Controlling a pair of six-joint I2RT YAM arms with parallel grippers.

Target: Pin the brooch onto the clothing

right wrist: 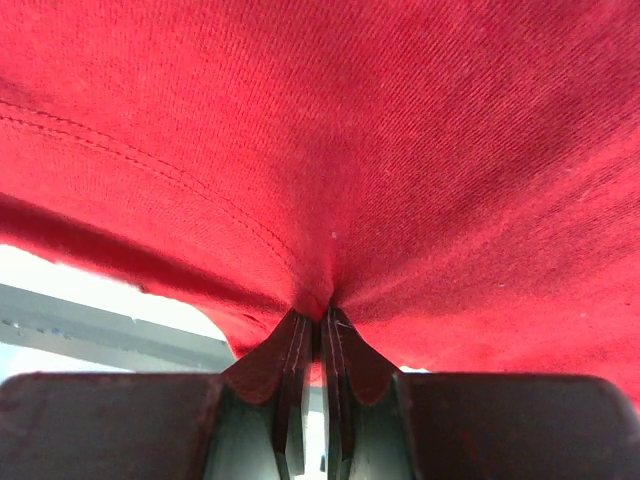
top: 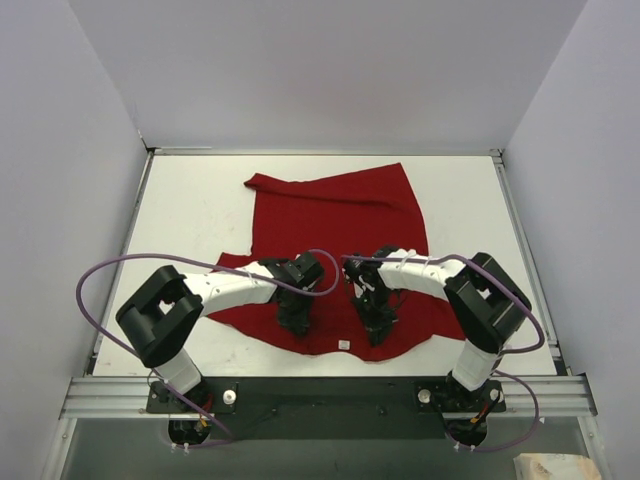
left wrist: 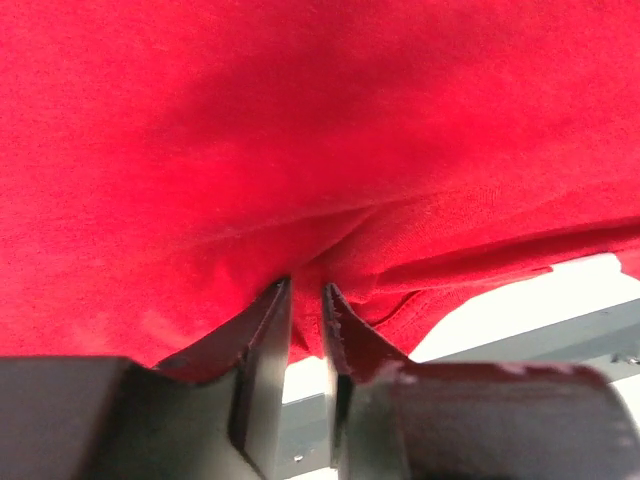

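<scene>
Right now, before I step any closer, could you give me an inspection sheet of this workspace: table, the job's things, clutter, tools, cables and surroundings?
Surface: white table, with the shirt spread over its middle.
Job's things: red T-shirt, rumpled, white label near its front edge; brooch not seen.
Clutter: nothing seen.
Grippers: left tool is slightly open over the T-shirt; right tool is shut on a fold, beside a stitched seam.
Cables: purple cables loop from each arm's base to its wrist.
Surroundings: plain pale walls on three sides; metal rail holding the arms; pale object beyond the rail, too cropped to identify.
</scene>
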